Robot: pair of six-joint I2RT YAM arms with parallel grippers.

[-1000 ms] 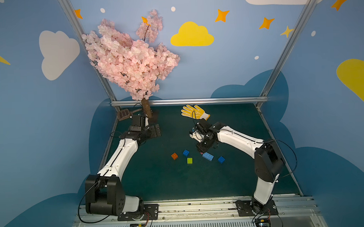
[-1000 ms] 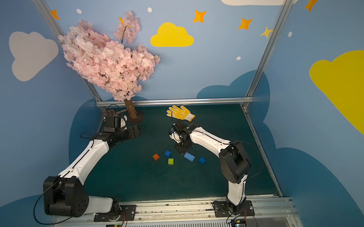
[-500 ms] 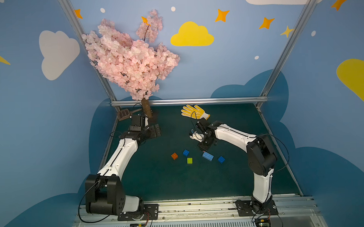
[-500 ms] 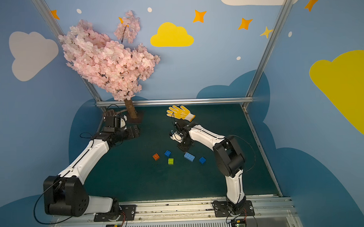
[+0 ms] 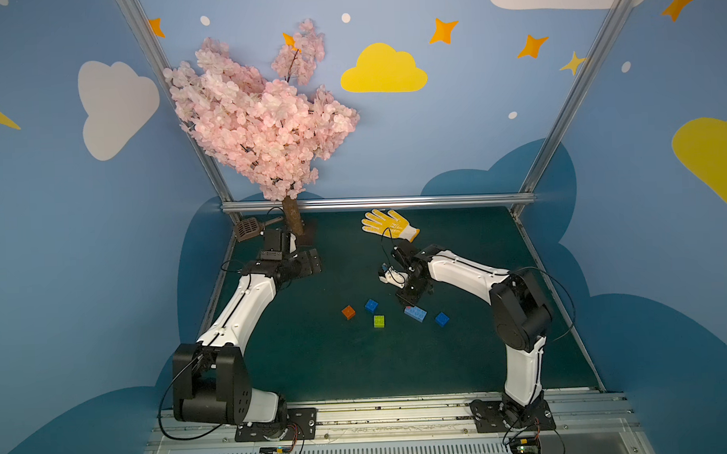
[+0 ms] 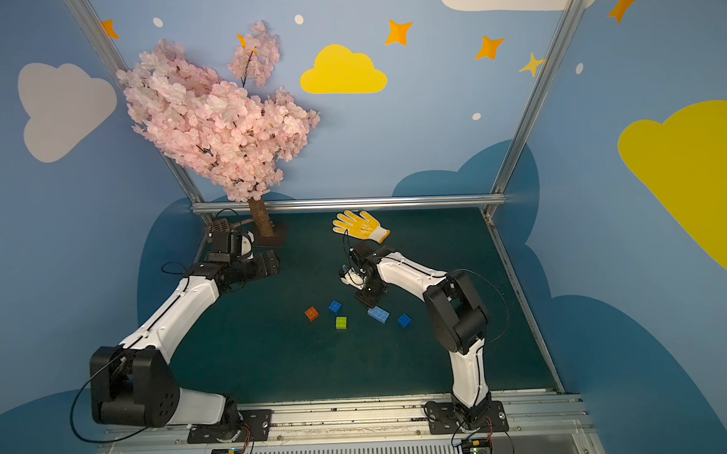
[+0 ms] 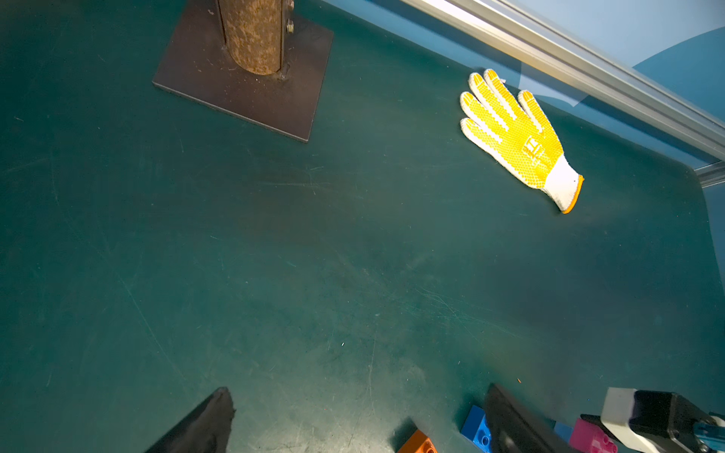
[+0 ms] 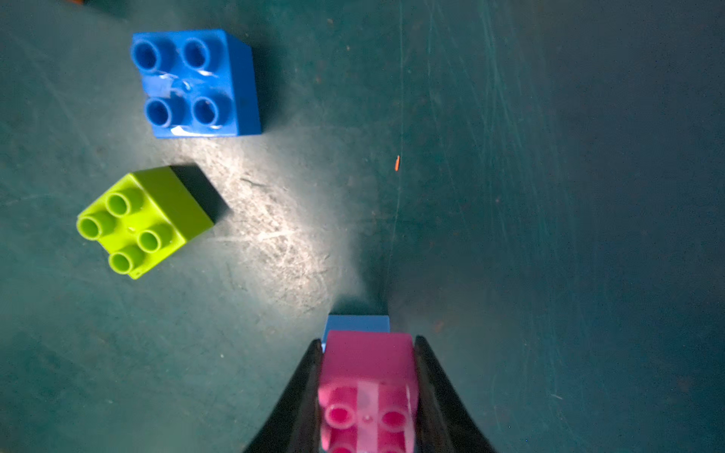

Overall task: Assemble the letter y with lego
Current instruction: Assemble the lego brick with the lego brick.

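Over the last second the right arm had come down, bringing the right fingers (image 8: pixel 298 396) low over the bricks, while the left arm had kept its place. Nearest the front edge of the table (image 5: pixel 317 375), around its middle, lay the lime green brick (image 5: pixel 379 321) and, more toward the right edge, a dark blue brick (image 5: pixel 441 319), both studs up. Between them and slightly farther back lay the light blue brick (image 5: pixel 415 313). The orange brick (image 5: pixel 348 311) and the second dark blue brick (image 5: pixel 371 305) sat loose to its left. The right fingers were clamped on the pink brick (image 8: pixel 367 364), held over one end of the light blue brick; whether the two touched could not be told. Farther back, toward the left edge, the left fingers (image 7: pixel 204 423) stood wide apart, holding nothing. By the far edge lay the yellow glove (image 5: pixel 389 226), and the blossom tree (image 5: pixel 262 119) stood in the far left corner.
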